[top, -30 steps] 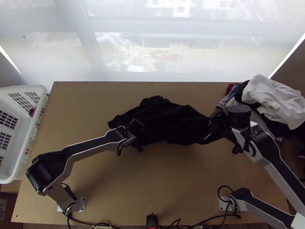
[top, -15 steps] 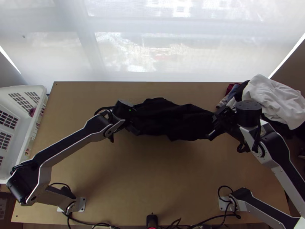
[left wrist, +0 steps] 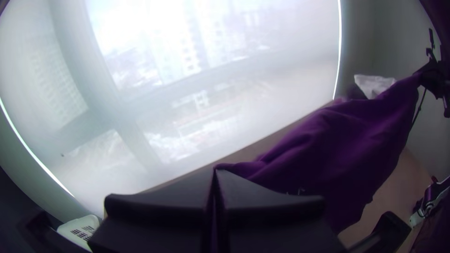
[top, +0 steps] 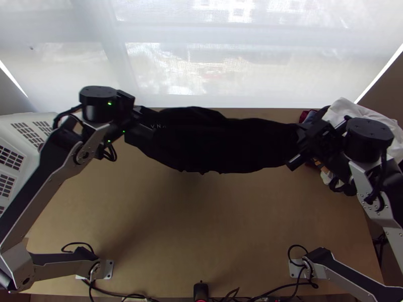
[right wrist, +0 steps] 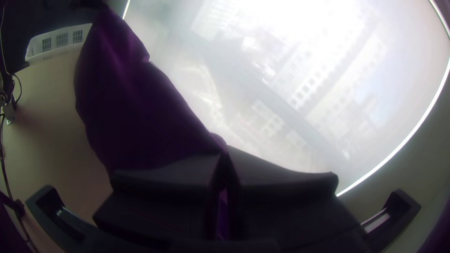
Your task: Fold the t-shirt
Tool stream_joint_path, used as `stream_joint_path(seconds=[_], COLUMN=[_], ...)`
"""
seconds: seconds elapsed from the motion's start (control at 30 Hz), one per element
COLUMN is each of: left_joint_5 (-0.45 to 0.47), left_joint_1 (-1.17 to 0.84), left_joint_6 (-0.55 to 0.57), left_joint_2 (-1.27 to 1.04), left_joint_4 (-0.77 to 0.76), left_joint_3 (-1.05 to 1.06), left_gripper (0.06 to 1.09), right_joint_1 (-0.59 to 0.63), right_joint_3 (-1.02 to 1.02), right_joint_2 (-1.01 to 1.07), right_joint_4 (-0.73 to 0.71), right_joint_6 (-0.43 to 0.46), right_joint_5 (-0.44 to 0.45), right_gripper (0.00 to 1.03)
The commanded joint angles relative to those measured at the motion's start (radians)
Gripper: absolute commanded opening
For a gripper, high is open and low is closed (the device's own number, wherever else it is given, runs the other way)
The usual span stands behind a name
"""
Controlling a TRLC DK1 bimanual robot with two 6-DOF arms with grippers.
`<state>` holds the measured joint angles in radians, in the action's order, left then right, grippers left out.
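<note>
T-shirt [top: 216, 146] now higher, stretched between left gripper [top: 143, 129] and right gripper [top: 302, 142]

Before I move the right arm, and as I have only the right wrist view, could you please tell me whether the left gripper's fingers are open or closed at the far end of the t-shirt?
Observer: In the left wrist view, the left gripper has its fingers shut on a narrow end of the t-shirt.
Operator: Thank you. Would you also check whether anything else lies on the table close to my own gripper?
Observer: Yes. In the top view, a pile of clothes with a white one on top lies at the table's far right corner, close to the right gripper.
</note>
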<state>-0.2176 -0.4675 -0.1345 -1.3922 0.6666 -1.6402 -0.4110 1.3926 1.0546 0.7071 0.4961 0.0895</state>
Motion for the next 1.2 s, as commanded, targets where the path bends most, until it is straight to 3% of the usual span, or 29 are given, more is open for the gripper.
stream_joint_path(seconds=[0.0, 0.2, 0.4, 0.8, 1.17], left_joint_5=[0.0, 0.0, 0.011, 0.029, 0.03], left_joint_1=[0.09, 0.102, 0.063, 0.156, 0.286], left_joint_6=[-0.004, 0.004, 0.033, 0.047, 0.044], left_joint_2=[0.062, 0.096, 0.151, 0.211, 0.209], left_joint_4=[0.082, 0.191, 0.337, 0.369, 0.346], left_joint_3=[-0.251, -0.448, -0.426, -0.46, -0.418], left_gripper=[0.09, 0.09, 0.09, 0.09, 0.09], right_joint_1=[-0.028, -0.143, -0.175, -0.195, -0.23], right_joint_3=[0.218, 0.367, 0.347, 0.39, 0.375], right_joint_2=[0.035, 0.091, 0.091, 0.061, 0.268], right_joint_4=[0.0, -0.008, 0.019, 0.068, -0.097], right_joint_6=[0.019, 0.013, -0.028, -0.028, -0.027], right_joint_5=[0.01, 0.065, 0.065, 0.065, 0.036], right_gripper=[0.03, 0.03, 0.02, 0.03, 0.03])
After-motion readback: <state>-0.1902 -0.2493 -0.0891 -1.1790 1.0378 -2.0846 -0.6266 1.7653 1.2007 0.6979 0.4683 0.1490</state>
